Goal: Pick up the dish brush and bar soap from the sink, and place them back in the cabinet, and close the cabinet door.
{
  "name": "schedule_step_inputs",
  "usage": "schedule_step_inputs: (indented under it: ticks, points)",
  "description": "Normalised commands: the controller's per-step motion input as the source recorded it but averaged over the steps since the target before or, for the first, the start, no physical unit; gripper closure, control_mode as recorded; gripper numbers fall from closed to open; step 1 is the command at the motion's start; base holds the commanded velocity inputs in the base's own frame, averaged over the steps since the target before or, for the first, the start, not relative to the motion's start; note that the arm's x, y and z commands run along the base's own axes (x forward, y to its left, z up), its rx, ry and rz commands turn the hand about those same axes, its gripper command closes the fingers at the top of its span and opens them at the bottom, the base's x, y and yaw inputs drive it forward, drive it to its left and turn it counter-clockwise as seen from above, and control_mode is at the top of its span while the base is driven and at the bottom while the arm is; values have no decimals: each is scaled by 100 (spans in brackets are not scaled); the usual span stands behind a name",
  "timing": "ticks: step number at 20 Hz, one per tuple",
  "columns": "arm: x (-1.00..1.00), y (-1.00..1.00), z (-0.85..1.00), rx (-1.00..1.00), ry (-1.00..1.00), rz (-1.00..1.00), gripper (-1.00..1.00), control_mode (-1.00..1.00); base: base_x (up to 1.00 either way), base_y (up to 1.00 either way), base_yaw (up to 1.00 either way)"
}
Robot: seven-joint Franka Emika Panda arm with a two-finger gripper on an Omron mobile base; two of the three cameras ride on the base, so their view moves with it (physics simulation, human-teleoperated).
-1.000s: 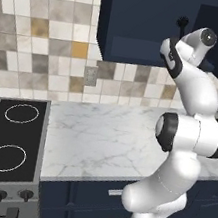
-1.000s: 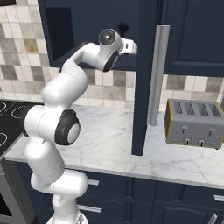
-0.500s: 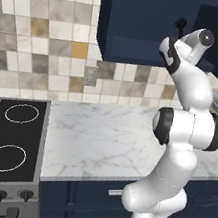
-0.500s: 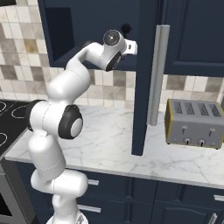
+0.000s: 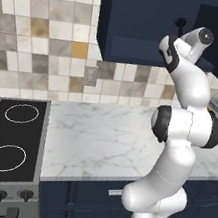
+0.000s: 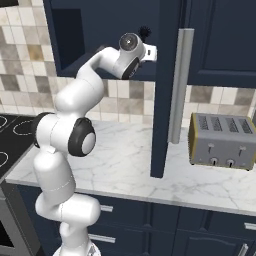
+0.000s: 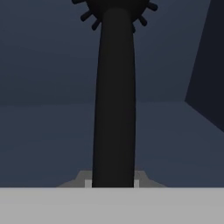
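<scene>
The black dish brush (image 7: 114, 96) is clamped in my gripper (image 7: 113, 183), which is shut on the lower end of its handle. The handle runs straight away from the hand and ends in the spiky head at the top of the hand view. My hand is raised at the open navy cabinet (image 5: 141, 25), and the brush head (image 5: 181, 23) pokes up against the cabinet's dark inside (image 6: 100, 30). Behind the brush lie the cabinet's flat shelf floor (image 7: 48, 140) and back wall. The cabinet door (image 6: 167, 100) stands open to the right of the hand, with its long silver handle (image 6: 180, 85). The bar soap and the sink are out of view.
A chrome toaster (image 6: 222, 140) sits on the white marble counter (image 5: 105, 141) to the right, beyond the open door. A black stove top (image 5: 4, 138) lies at the left. Navy base drawers (image 6: 165, 225) run under the counter edge.
The hand with the brush has edged slightly toward the cabinet, and the arm's elbow has shifted a little. The grip on the brush is unchanged.
</scene>
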Motion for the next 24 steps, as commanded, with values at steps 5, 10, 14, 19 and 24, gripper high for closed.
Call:
schedule_step_inputs:
  ticks: [5, 10, 14, 19, 24]
  points:
    - [0, 0, 0, 0, 0, 0, -100, -100, 0, 0, 0]
    - [0, 0, 0, 0, 0, 0, -100, -100, 0, 0, 0]
    - [0, 0, 0, 0, 0, 0, -100, -100, 0, 0, 0]
    - [-19, 0, 0, 0, -4, 0, -100, -100, 0, 0, 0]
    - [-45, 0, 0, 0, -8, 0, -100, -100, 0, 0, 0]
